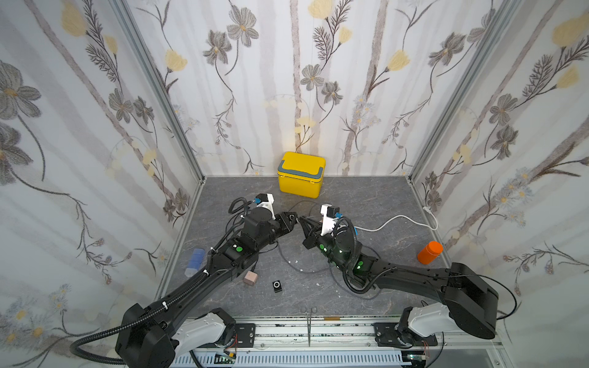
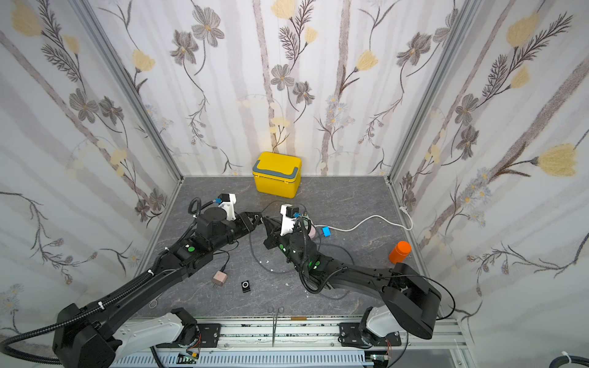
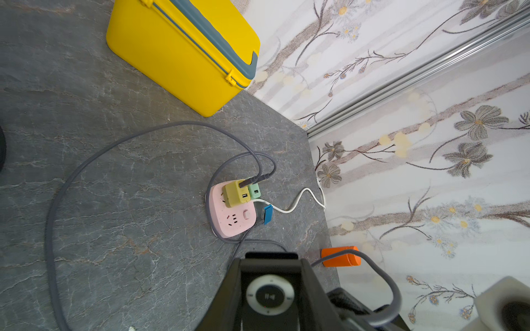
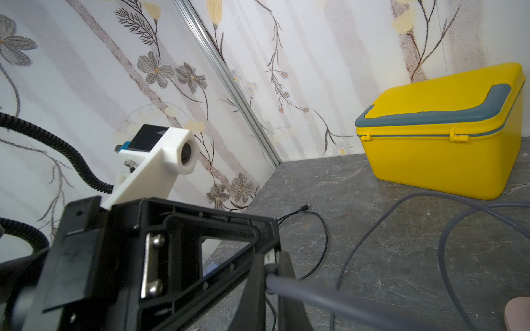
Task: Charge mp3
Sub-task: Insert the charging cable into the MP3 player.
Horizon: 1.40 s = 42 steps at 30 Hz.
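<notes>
Round-wheeled mp3 (image 3: 269, 296), smooth grey cable (image 4: 329, 295)

Black mp3 player (image 3: 269, 296) with round wheel, clamped in left tool (image 3: 271, 259), grey cable (image 3: 86, 163) looping across counter (image 3: 129, 243), plugged into olive adapter (image 3: 236, 195)

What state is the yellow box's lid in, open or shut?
Shut. The yellow box has its lid seated flush, both front clips fastened, handle folded flat.
</notes>
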Available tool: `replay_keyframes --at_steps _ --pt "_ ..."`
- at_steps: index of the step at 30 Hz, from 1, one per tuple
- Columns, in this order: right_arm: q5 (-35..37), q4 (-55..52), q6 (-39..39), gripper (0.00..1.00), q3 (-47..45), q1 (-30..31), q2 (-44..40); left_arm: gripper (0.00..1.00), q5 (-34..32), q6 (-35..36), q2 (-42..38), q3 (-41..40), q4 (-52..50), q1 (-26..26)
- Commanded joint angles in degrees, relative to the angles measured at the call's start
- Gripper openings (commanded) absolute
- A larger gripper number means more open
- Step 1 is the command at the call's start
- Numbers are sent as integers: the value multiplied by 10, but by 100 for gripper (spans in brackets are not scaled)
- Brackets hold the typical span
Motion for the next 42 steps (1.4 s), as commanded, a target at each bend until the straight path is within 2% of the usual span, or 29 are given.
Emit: replay_keyframes --at_steps 1,15,22,30,36,39,42 --pt "-46 -143 -26 0 19 1 20 13 103 1 -9 19 120 -12" --pt "-60 -148 -44 0 22 1 19 13 91 14 -10 31 93 -14" --pt "-85 -164 -61 7 43 -1 -10 12 59 41 -6 36 22 -16" --pt "-107 -182 -78 23 56 0 -55 11 28 50 1 14 -8 -15" --pt "-136 -184 -73 31 51 0 -80 11 5 62 8 8 -21 -16" --pt "-154 -208 -62 41 50 0 -88 11 -6 69 8 9 -27 -15" --pt "-209 -239 -62 50 40 0 -102 11 -14 81 6 25 -44 -15"
